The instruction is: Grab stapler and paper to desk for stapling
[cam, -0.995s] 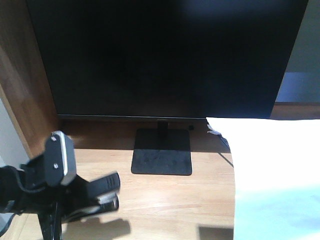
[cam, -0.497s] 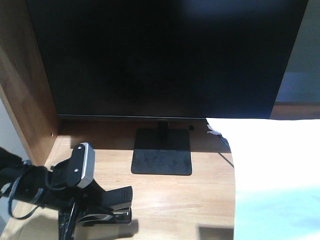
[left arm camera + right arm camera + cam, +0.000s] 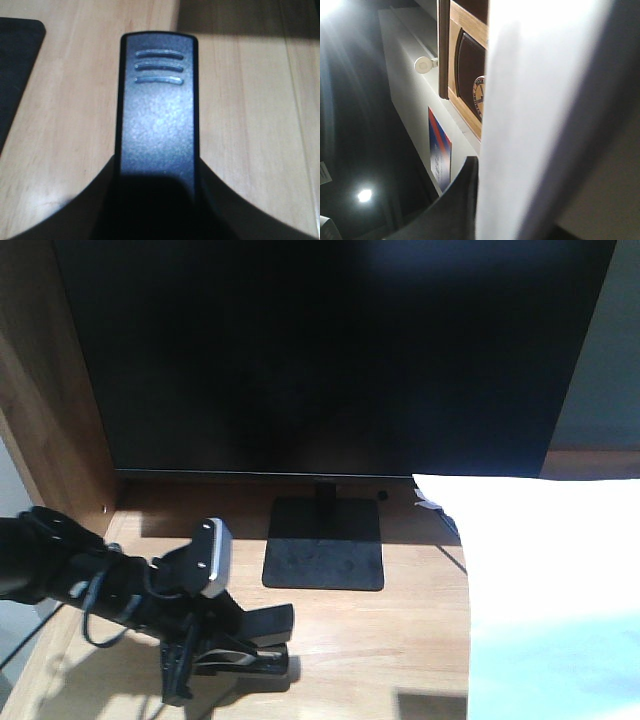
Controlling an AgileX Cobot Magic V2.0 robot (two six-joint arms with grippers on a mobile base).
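Stapler (image 3: 255, 640) coming down low over desk (image 3: 400, 640) surface, front-left of monitor stand (image 3: 323, 545), pinched in left gripper (image 3: 205, 648). Paper (image 3: 550, 580) fills right side of my front view. Right gripper (image 3: 470, 202): one dark finger beside sheet; clamped or not, I cannot tell.

- The stapler (image 3: 250, 638) is black, with a grained top and 3 raised ridges near one end. It is held level and low at the desk's (image 3: 400, 640) left front; contact with the wood cannot be told.
- The paper (image 3: 550, 590) is a large, plain white sheet covering the desk's right side.
- The desk is light, grained wood with a darker brown left panel.
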